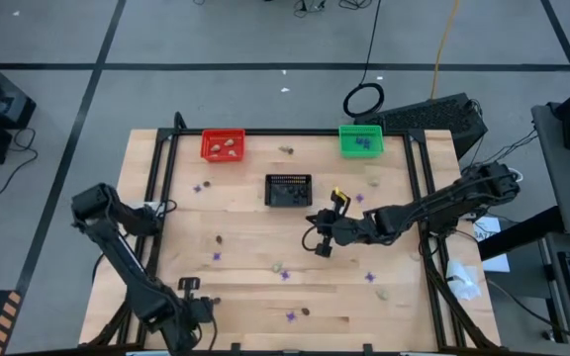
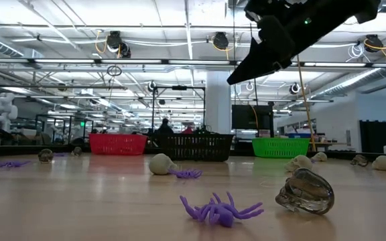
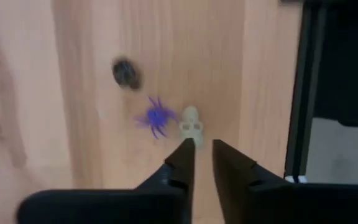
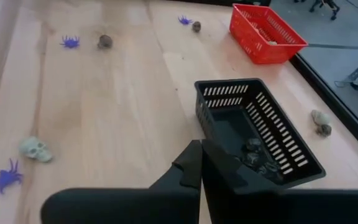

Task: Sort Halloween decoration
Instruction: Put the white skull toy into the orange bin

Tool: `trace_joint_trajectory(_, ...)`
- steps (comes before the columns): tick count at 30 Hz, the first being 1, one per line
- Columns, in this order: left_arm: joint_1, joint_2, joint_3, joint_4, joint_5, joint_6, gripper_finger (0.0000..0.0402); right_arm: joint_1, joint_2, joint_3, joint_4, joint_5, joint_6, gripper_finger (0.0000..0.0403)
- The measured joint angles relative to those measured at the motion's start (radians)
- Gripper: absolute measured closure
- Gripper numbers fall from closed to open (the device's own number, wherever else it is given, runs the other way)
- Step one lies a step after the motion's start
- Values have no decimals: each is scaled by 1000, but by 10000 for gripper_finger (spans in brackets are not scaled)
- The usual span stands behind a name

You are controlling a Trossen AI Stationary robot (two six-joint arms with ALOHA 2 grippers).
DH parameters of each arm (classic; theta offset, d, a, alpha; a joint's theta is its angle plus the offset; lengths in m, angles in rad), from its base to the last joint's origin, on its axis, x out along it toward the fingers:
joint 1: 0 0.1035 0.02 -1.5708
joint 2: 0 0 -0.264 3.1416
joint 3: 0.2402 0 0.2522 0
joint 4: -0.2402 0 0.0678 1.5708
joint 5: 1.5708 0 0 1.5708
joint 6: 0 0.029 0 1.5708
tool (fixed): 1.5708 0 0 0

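Hovering near the bench's front edge toward its left corner, the left gripper (image 3: 204, 148) has its fingers slightly apart, empty, just short of a pale skull (image 3: 190, 122) with a purple spider (image 3: 156, 117) beside it. The right gripper (image 4: 201, 163) hangs over mid-bench beside the black basket (image 4: 229, 98), fingers pressed together, holding nothing. Spiders, skulls and dark bits lie scattered across the bench (image 1: 245, 252); a red basket (image 1: 223, 145) and green basket (image 1: 360, 139) sit along its far edge.
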State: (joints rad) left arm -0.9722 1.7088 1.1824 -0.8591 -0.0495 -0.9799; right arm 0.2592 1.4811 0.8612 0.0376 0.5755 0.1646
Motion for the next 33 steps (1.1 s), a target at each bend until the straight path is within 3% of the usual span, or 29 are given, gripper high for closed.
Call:
trace_joint_trajectory(8, 3, 49, -4, 4, 29, -9, 247, -2, 0, 0, -1, 1, 3, 403)
trace_joint_trajectory(15, 15, 108, -14, 37, 28, -9, 229, -2, 0, 1, -4, 1, 3, 403)
trace_joint_trajectory(22, 23, 162, -14, 87, 54, -8, 240, -2, 0, 1, -4, 1, 3, 403)
trace_joint_trajectory(33, 15, 170, -13, 83, 85, -1, 339, -2, 0, 2, -4, 1, 0, 403)
